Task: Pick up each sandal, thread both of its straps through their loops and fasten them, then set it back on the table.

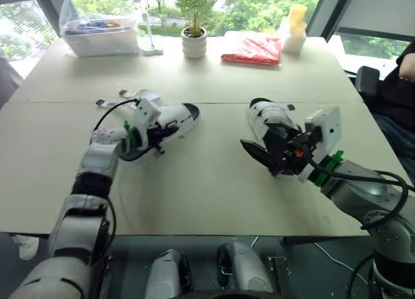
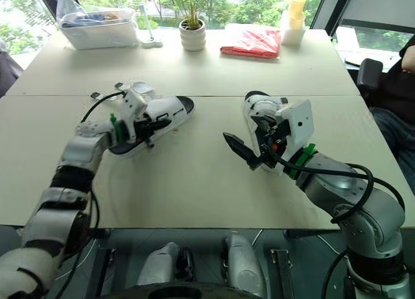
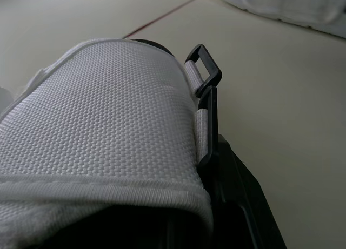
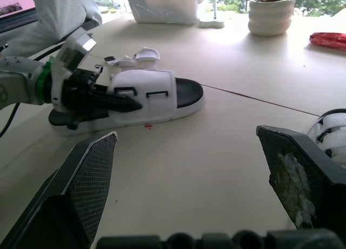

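Seen from the head, two white sandals lie on the table [image 1: 207,202]. The left sandal [image 1: 172,120] is against the left gripper [image 1: 154,138], whose hold I cannot tell, and the right sandal [image 1: 267,117] is under the wide-open right gripper [image 1: 272,150]. The left wrist view shows a white strap [image 3: 108,108] with black loops [image 3: 210,119], and the right wrist view shows spread fingers [image 4: 89,179] facing the left sandal.

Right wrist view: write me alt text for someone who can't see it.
The right gripper is wide open above the beige table, holding nothing. Beyond it, the left gripper lies against the side of a white sandal with a black footbed, which rests flat on the table. A white plant pot stands farther back.
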Controlling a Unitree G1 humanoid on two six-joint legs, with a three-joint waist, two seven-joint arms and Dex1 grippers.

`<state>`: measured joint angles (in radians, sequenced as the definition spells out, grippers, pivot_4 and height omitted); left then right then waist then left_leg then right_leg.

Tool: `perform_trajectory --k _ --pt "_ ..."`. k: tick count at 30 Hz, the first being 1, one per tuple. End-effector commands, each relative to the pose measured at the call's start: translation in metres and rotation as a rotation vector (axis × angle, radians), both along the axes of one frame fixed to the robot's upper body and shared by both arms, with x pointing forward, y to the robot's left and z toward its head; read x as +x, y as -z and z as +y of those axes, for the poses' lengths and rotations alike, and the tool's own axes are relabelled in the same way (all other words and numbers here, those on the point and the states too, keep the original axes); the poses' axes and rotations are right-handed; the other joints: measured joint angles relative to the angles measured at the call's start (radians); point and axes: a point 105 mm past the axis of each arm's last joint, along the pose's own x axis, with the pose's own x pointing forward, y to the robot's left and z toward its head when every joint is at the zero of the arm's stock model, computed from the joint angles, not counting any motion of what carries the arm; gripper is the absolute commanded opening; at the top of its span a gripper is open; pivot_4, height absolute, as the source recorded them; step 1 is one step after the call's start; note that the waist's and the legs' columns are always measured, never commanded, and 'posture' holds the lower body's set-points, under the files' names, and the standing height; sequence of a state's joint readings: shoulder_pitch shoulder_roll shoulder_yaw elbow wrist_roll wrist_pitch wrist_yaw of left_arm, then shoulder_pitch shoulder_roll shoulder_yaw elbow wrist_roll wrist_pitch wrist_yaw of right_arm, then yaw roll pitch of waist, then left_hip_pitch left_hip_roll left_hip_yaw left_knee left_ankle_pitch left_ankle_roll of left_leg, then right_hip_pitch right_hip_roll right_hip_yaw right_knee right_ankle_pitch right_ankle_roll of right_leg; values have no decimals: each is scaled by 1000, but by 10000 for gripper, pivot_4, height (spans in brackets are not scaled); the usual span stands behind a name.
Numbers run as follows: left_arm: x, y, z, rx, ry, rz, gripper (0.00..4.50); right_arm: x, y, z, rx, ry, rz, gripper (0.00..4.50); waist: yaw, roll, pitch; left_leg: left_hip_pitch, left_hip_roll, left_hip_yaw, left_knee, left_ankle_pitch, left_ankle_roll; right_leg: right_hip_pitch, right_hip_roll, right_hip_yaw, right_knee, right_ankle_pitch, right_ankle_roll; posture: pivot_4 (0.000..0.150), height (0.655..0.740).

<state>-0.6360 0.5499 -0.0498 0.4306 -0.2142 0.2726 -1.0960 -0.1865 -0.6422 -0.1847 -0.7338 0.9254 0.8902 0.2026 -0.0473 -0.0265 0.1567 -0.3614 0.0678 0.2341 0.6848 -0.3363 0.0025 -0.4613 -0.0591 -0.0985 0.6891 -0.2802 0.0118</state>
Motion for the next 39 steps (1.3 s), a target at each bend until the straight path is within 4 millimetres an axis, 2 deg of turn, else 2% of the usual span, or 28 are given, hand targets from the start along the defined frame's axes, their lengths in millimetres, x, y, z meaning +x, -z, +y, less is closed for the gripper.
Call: perform_trajectory --k 1,3,5,6,7,9,10,15,19,24,29,33,38,39 --pt "-29 -24 -7 16 215 -34 396 -5 -8 0 2 -16 -28 45000 3 0 0 1 0 0 0 0 0 2 0 0 0 0 0 1500 7252" --pt "-43 -24 -6 36 295 -10 396 -6 -7 -1 8 -16 -19 45000 8 -2 0 6 2 9 -1 0 0 -1 0 2 0 -1 -2 1500 7252" --pt "-59 -20 -5 101 394 5 396 -9 -7 -1 -17 -28 -29 45000 8 -4 -2 20 26 72 -8 -1 -1 -10 -6 6 1 -7 -16 1500 7241" --pt "-65 -17 -5 136 437 11 396 -10 -6 -1 -33 -36 -30 45000 4 -4 -2 23 30 90 -10 -1 -1 -10 -9 6 1 -5 -17 1500 7241" --pt "-68 -14 -4 174 469 1 396 -12 -3 -1 -48 -46 -20 45000 0 -4 -2 20 27 80 -6 -1 -1 -9 -8 7 1 -4 -18 1500 7241" --pt "-70 -10 -4 220 510 -20 396 -17 3 -3 -66 -72 4 45000 -2 -3 -2 18 13 29 -5 -2 -5 -1 -4 6 1 -2 -13 1500 7241" --pt "-72 -9 -4 234 536 -24 396 -21 6 -3 -86 -103 19 45000 -4 -4 -2 19 11 13 -2 -3 -9 3 -1 5 1 -1 -11 1500 7241" --pt "-96 -2 -1 280 703 25 396 -54 13 1 -134 -332 112 45000 1 -4 -2 17 11 7 -2 -3 -9 3 3 4 0 0 -10 1500 7241" --pt "-102 4 -1 346 807 -33 396 -74 17 2 -197 -477 156 45000 8 -6 -3 17 11 5 -2 -3 -9 5 3 3 -2 1 -9 1500 7241" --pt "-95 -8 -18 219 775 -16 396 -74 17 6 -234 -526 118 45000 13 -7 -3 16 10 3 -1 -4 -8 7 3 2 -4 1 -8 1500 7241" --pt "-108 -5 -23 243 781 35 396 -64 13 13 -217 -523 78 45000 3 -8 -3 10 10 0 0 -3 -9 3 3 0 -4 1 -7 1500 7241" --pt "-114 -4 -16 279 740 89 14897 -61 14 15 -211 -516 74 45000 6 -8 -3 10 10 -3 0 -3 -10 3 3 -3 -3 1 -7 1500 7241" --pt "-123 -24 -3 129 561 299 40766 -59 22 13 -226 -501 82 45000 9 -9 -3 7 10 -6 2 -3 -10 3 2 -5 -4 1 -7 1500 7241" --pt "-124 -28 -1 104 540 327 44698 -59 23 13 -221 -496 84 45000 9 -9 -3 6 10 -7 2 -3 -10 3 2 -6 -4 1 -7 1500 7241"
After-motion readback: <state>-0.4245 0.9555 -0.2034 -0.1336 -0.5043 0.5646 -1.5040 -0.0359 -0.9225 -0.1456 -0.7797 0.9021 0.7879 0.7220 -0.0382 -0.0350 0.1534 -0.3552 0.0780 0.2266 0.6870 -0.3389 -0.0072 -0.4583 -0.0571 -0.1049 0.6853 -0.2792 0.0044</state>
